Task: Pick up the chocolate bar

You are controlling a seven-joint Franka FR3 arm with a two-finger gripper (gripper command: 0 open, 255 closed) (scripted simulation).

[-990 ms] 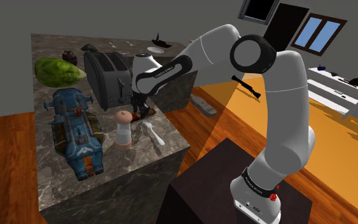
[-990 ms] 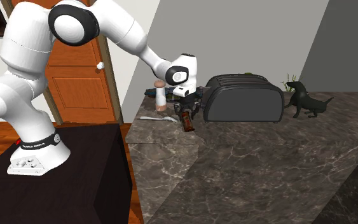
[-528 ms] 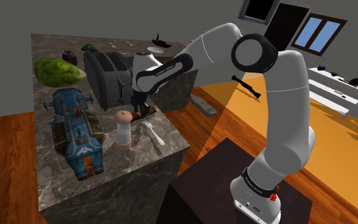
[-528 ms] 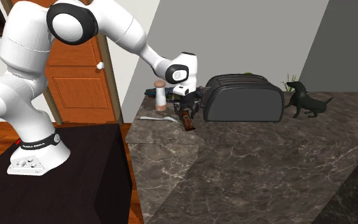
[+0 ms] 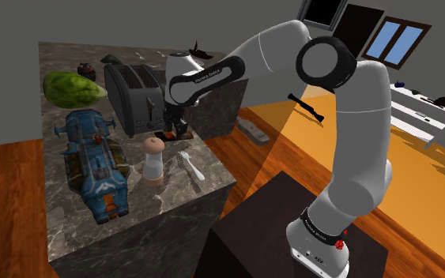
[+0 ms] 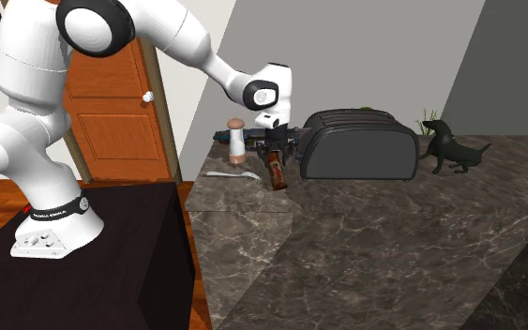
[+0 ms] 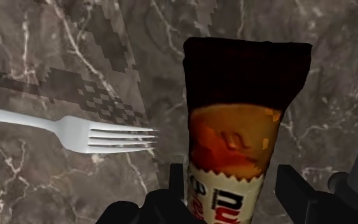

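Now | arm [image 5: 357, 150] arched over counter [image 5: 62, 213] | gripper [image 7: 233, 183] clasps chocolate bar [image 7: 242, 108] (tilted)

choc bar [image 6: 276, 174] btwn toaster [image 6: 360, 145] & grinder [image 6: 237, 142], fork [image 7: 75, 133] near on counter [image 6: 393, 244].

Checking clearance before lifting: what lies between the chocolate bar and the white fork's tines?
Only bare marbled counter lies between the chocolate bar and the fork; the wrist view shows this stretch.
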